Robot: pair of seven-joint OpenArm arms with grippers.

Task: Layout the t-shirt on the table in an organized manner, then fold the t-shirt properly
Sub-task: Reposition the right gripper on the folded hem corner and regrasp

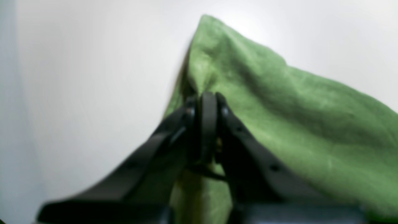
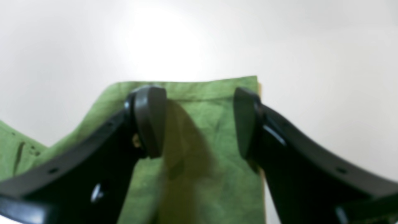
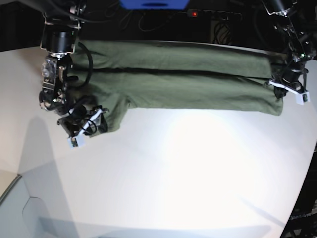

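Left wrist view: the left gripper [image 1: 207, 124] has its two black jaws pressed together, and a fold of the green t-shirt [image 1: 279, 118] rises like a tent just behind and beside the tips. The picture is soft, so the cloth between the jaws cannot be seen outright, but the lifted peak suggests they are pinching the shirt's edge. Plain white table [image 1: 77, 77] fills the background.

Right wrist view: the right gripper [image 2: 199, 121] stands with its jaws wide apart, grasping nothing. It hangs over a sleeve-like flap of the t-shirt [image 2: 214, 140] lying flat on the table [image 2: 311, 62], with the flap's straight hem just beyond the tips.

Base view: the t-shirt [image 3: 188, 82] lies stretched in a long band across the far side of the table [image 3: 173, 173], with a lengthwise crease down it. The left gripper [image 3: 286, 88] sits at the band's end on this view's right; the right gripper [image 3: 83, 130] is at the opposite end, over the flap that hangs toward the viewer.

As a judgement, the fold along the shirt's length looks begun. The next move calls for the open gripper to come down and close on the flap's hem, so both ends can be lifted evenly without dragging the band crooked.
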